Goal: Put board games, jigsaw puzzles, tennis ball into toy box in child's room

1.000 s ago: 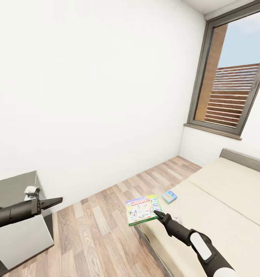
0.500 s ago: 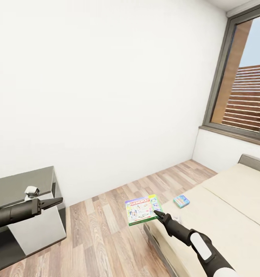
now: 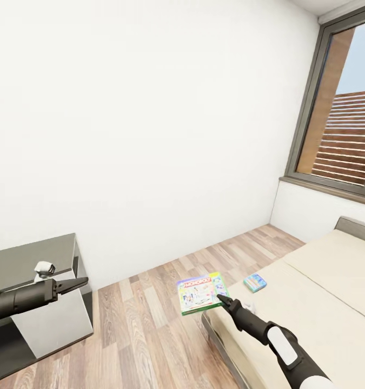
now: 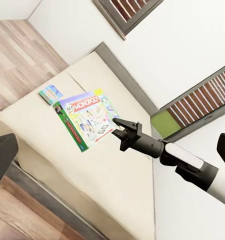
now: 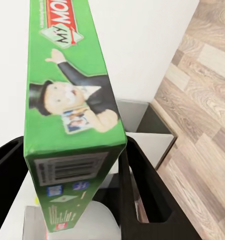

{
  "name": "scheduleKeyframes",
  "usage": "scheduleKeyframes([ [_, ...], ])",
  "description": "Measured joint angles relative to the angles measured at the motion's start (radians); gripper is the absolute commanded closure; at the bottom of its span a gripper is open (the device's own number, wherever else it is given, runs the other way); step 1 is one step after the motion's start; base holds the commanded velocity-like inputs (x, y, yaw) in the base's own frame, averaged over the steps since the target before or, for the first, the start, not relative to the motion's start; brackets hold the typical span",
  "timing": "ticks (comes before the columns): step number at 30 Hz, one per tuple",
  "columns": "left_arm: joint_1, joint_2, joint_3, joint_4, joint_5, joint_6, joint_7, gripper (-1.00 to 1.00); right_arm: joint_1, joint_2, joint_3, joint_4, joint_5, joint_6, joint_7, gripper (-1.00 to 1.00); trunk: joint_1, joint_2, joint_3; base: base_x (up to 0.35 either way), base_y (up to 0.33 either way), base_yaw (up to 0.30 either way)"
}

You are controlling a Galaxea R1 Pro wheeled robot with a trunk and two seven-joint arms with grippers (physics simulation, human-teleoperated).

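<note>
Green-edged board game point(image 3: 202, 293) in right gripper point(image 3: 221, 298) — aloft.

This is a bedroom in a home, most likely a child's. A bed point(image 3: 323, 292) with a plain beige mattress and a grey headboard stands against the window wall, on a wood-plank floor point(image 3: 150, 319). The walls are bare white, and a dark-framed window point(image 3: 339, 113) looks out on wooden slats and sky. A low grey-topped cabinet point(image 3: 36, 286) stands by the wall. Two children's board games are in view, a green Monopoly box point(image 3: 201, 293) and a small blue box point(image 3: 254, 282) lying on the bed.
</note>
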Motion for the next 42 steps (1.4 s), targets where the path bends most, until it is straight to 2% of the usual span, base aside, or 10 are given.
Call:
scheduleKeyframes([
  [16,0.000,0.000,0.000,0.000,-0.003,-0.002,0.000,-1.00,0.000,0.001,0.002,0.000,0.002,-0.016,-0.001,1.00,0.000,0.000,0.008,0.135,-0.136,0.168],
  [24,0.000,0.000,0.001,0.000,-0.004,-0.002,0.000,-1.00,0.000,0.002,0.002,-0.001,0.000,-0.016,-0.001,1.00,0.000,0.000,0.011,0.120,-0.011,0.095],
  [42,0.000,0.000,0.001,0.000,-0.003,-0.002,0.000,-1.00,0.000,0.001,0.003,0.001,0.004,-0.017,-0.002,1.00,0.000,0.000,0.012,0.033,0.035,0.278],
])
